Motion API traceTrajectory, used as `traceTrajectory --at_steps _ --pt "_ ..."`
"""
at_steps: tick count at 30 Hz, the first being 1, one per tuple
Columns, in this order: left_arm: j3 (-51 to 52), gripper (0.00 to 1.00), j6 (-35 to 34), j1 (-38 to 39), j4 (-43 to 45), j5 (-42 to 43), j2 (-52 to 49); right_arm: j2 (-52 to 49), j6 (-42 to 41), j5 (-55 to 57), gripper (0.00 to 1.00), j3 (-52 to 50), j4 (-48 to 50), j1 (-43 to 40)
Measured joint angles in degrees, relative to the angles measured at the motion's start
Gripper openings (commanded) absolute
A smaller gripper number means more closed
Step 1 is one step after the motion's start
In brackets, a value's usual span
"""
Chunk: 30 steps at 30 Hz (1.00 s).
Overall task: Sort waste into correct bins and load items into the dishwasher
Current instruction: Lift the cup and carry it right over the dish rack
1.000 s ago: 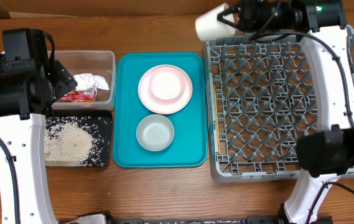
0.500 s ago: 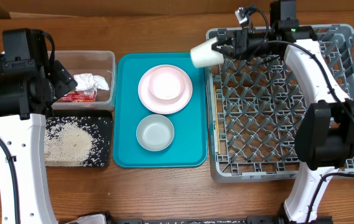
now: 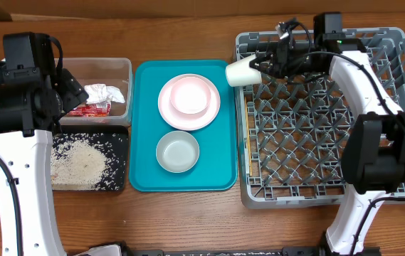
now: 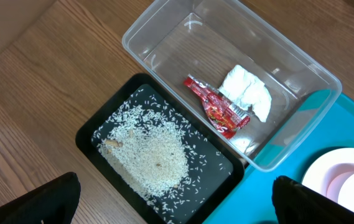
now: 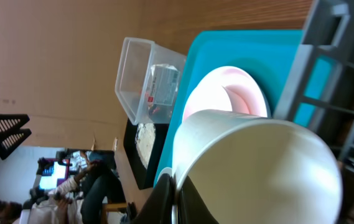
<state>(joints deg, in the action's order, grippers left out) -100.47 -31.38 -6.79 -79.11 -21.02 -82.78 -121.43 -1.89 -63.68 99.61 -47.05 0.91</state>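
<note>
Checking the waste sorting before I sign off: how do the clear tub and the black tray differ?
The clear tub is see-through with tall walls; the black tray is opaque and shallow. The clear tub holds the crumpled napkin and the red wrapper; the black tray holds loose rice. Both are rectangular, and they lie side by side next to the teal tray.

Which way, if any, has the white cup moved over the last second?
Yes. Held in the right hand, the white cup came down the overhead picture, from beyond the dish rack's far-left corner to over its left rim.
</note>
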Motion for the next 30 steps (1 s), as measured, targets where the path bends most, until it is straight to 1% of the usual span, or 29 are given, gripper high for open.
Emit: traceTrajectory --at_steps 4,8,20,24,30 --pt "0.00 1.00 0.00 0.00 0.00 -0.02 0.00 0.02 1.40 0.35 0.06 0.00 -3.56 -1.57" --pt "0.00 1.00 0.00 0.00 0.00 -0.02 0.00 0.04 2.16 0.37 0.04 0.00 -4.98 -2.43" --pt "0.00 1.00 0.00 0.00 0.02 -0.02 0.00 0.07 2.78 -1.90 0.04 -0.04 -2.51 -0.79" --pt "0.00 1.00 0.00 0.00 0.00 -0.02 0.00 0.07 2.95 -1.27 0.04 -0.07 -1.22 1.20" --pt "0.00 1.00 0.00 0.00 0.00 -0.02 0.00 0.07 3.06 0.61 0.04 -0.07 -1.75 2.54"
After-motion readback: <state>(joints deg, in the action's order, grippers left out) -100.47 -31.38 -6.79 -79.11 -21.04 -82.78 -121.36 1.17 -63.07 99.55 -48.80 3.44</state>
